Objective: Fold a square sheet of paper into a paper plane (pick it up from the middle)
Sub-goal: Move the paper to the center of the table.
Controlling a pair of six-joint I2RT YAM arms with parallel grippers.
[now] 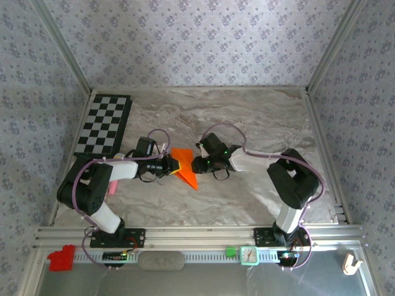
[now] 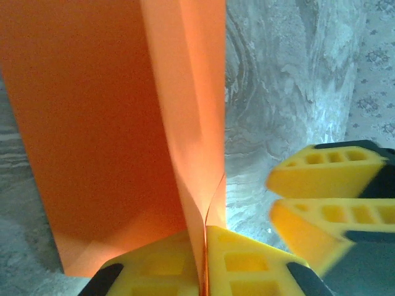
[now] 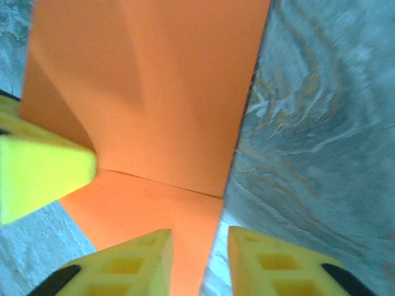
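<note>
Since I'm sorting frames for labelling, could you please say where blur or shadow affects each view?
Top external: even, soft light, nothing blurred, the orange paper small. Left wrist: a bright band beside a shaded fold on the paper; the right gripper's fingers blurred. Right wrist: soft shadow across the paper, the table smeared.

Left gripper (image 2: 203,259) is pinching the orange paper (image 2: 105,135) at the bottom of the frame. Its two yellow fingers (image 2: 154,268) are pressing together on a folded edge, no gap showing between them. Paper is standing up out of the grip, a broad flap spreading left and a narrower, brighter flap rising beside the crease. Right gripper (image 2: 321,196) is hovering at the right edge, yellow fingers slightly apart, not touching the paper. Grey marbled table (image 2: 278,80) is showing behind, with patterned wall (image 2: 378,61) at far right.
</note>
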